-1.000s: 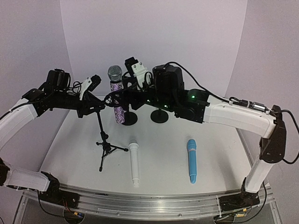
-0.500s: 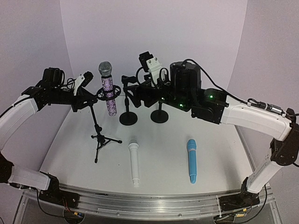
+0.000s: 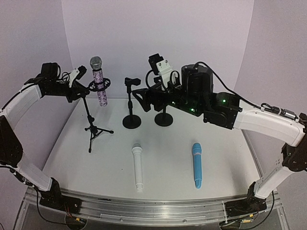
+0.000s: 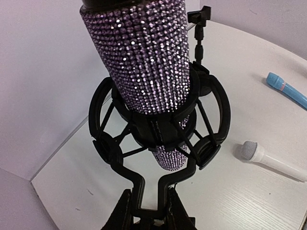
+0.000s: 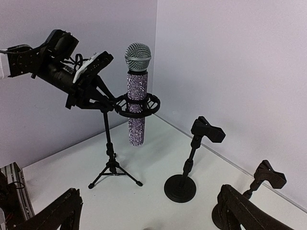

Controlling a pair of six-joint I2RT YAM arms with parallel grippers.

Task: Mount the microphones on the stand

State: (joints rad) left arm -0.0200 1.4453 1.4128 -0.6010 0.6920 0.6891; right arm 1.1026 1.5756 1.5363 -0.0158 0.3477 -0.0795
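Note:
The purple-glitter microphone (image 3: 98, 82) with a silver mesh head sits upright in the ring mount of a black tripod stand (image 3: 92, 128). My left gripper (image 4: 148, 216) is shut on the mount's bracket (image 4: 149, 189), at the far left (image 3: 76, 90). My right gripper (image 5: 153, 218) stands open, apart from everything, facing that stand from the right (image 3: 143, 98). The white microphone (image 3: 137, 167) and the light blue microphone (image 3: 196, 165) lie flat on the table, near the front.
Two black round-base stands with empty clips stand at the back: one (image 3: 131, 103) left of my right gripper, one (image 3: 164, 118) under my right arm. The white back wall and left wall are close behind the tripod.
My left arm has carried the tripod stand with the purple microphone leftwards. My right arm has drawn back to the right, away from that microphone, jaws still open.

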